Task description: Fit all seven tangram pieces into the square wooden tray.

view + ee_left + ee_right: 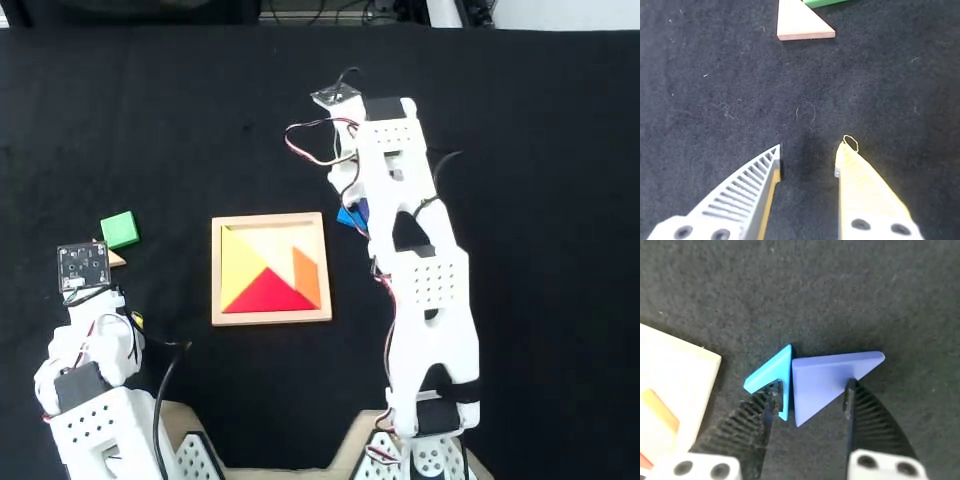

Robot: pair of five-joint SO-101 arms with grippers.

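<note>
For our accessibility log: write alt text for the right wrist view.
The right gripper, open, straddles a dark blue triangle lying flat on the black cloth. One of its black fingertips sits at the seam where a light blue piece lies against the triangle. Beyond the light blue piece is a corner of the wooden tray.

A: Table cover?
B: Black cloth, matte, lint-flecked, spans nearly the whole surface.
A: Far edge?
B: Dark cables, tangled; a white panel at one corner, brightly lit.
A: Near edge?
B: Tan board past the cloth's edge.
</note>
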